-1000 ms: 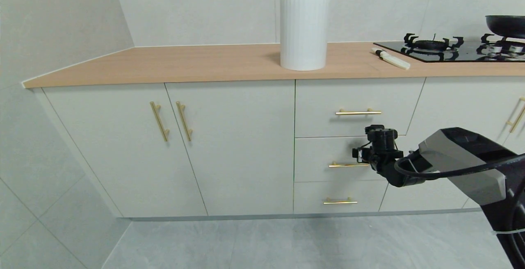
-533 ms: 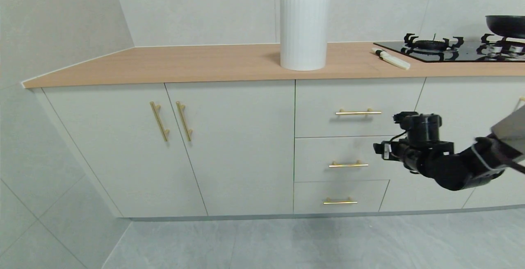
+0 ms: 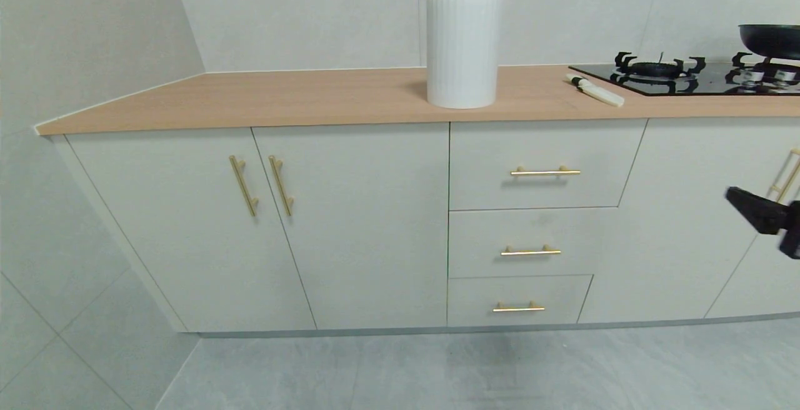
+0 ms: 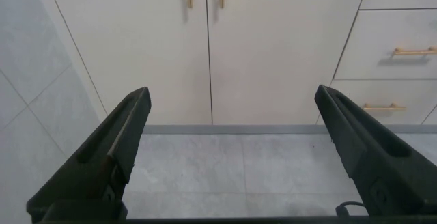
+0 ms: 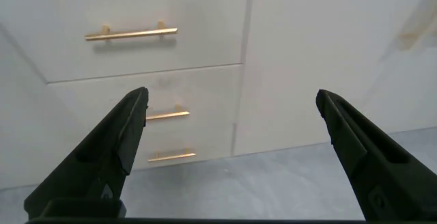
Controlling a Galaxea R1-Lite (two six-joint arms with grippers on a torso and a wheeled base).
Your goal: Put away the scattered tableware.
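Utensil [image 3: 595,90] on counter [image 3: 281,94] nr hob [image 3: 687,79]; left gripper [image 4: 232,93], right gripper [image 5: 232,94] gaping.

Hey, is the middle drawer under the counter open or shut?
Shut: the middle drawer sits flush with the top drawer and bottom drawer, no gap showing.

**Worktop lanes and what blocks them**

At 12 o'clock a tall white ribbed cylinder [image 3: 463,50] stands upright on the light wooden worktop [image 3: 281,94]. From there toward 10 o'clock the worktop runs as a wide flat lane to the grey tiled side wall [image 3: 87,35].

Toward 1 o'clock a cream knife-like utensil [image 3: 595,90] lies flat, just beside the black glass gas hob [image 3: 687,82]. The hob's raised pan supports and a black pan [image 3: 772,38] at 2 o'clock stand in the way.

Lower down, brass bar handles [image 3: 545,172] jut from the pale cabinet fronts [image 3: 362,222]. The grey floor [image 3: 400,366] at 6 o'clock gives room before them.
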